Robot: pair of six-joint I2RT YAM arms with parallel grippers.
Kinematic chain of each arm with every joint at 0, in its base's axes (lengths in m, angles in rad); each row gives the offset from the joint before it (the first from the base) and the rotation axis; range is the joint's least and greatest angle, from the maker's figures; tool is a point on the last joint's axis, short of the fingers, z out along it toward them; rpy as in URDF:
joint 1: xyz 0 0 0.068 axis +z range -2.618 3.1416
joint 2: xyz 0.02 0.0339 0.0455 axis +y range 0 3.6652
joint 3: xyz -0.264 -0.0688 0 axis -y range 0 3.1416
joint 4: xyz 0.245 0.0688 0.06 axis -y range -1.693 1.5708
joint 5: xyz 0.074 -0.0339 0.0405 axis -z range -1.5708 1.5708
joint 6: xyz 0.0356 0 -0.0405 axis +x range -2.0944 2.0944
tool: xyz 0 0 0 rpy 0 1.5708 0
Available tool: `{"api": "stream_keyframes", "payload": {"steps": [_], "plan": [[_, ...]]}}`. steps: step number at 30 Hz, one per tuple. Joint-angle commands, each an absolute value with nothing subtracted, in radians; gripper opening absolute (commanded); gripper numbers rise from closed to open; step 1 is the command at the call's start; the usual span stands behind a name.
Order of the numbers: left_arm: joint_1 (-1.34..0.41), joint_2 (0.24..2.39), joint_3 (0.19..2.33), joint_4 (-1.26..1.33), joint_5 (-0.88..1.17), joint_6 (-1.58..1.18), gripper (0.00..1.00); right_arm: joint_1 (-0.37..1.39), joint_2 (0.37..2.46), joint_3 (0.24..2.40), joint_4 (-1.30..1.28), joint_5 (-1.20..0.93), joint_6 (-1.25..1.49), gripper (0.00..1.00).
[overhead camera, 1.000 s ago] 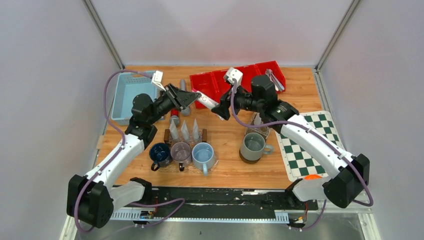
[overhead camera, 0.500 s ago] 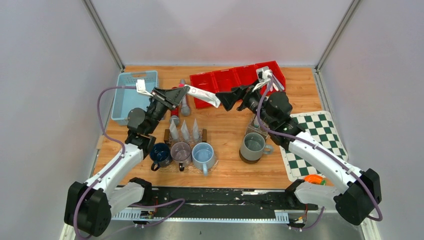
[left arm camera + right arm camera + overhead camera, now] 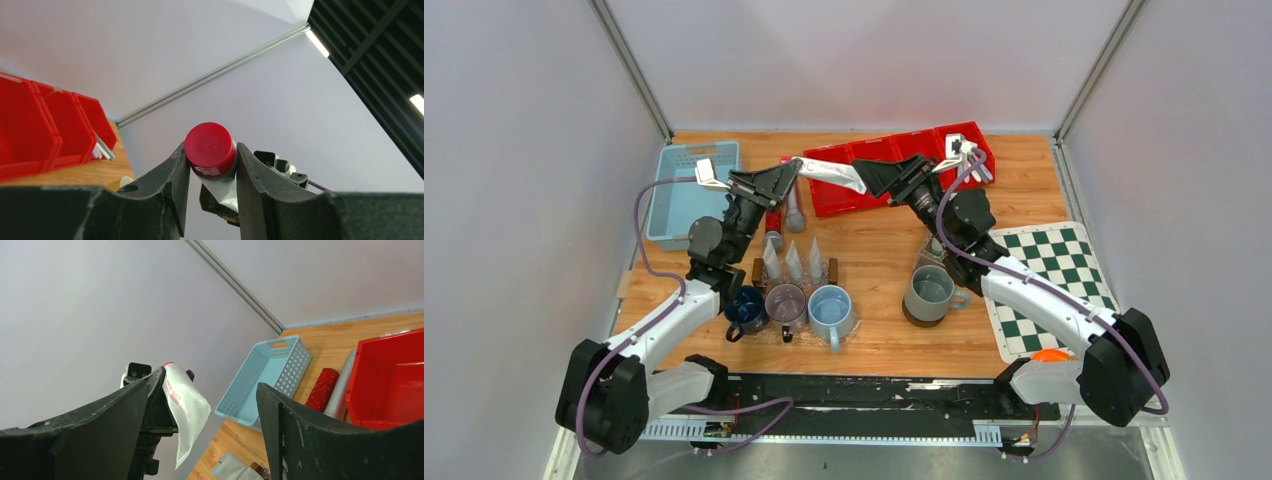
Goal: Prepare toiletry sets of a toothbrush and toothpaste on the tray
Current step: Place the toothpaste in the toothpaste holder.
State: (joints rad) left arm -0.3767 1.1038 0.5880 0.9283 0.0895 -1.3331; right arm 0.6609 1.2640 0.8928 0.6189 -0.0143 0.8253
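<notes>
Right, toothpaste (image 3: 829,175) is up in the air at the far side of the table (image 3: 874,280), lying roughly level between the two arms and overlapping the red bins (image 3: 869,152) as seen from the top camera. Left gripper (image 3: 792,172) is clamped on it at the cap end. The left wrist view shows the red cap (image 3: 210,149) pinched between both fingers (image 3: 172,185), with the white body running on past them toward the other arm. Right gripper (image 3: 876,180) has its jaws spread wide with nothing in them. The right wrist view shows the flat crimped tail of the toothpaste (image 3: 187,407) facing that gap, closer to one finger than the other. From above the tail tip looks near the right fingertips, but I cannot tell if it is inside the gap or just short of it. Handling guess: a light, soft plastic wedge whose body squashes and bends, with a smooth skin that is likely slippery and a thin, floppy tail. Cap and shoulder are the stiff part, so the present hold looks secure. A second grip is best across the flat faces at mid-length, not on the very tip, where it could fold or slide out. Squeeze gently. Four mugs (image 3: 789,302) sit well apart from it, nearer the arm bases. Blue basket (image 3: 265,377) is off to the side.
</notes>
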Motion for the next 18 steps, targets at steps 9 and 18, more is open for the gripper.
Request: {"api": "stream_keyframes", "payload": {"steps": [9,18], "plan": [[-0.521,1.150,0.634,1.117,-0.164,-1.375,0.00,0.692,1.339,0.901,0.799,0.080,0.881,0.62],[-0.583,1.205,0.599,1.255,-0.270,-1.399,0.00,0.692,1.327,0.881,0.814,0.084,0.885,0.26]]}}
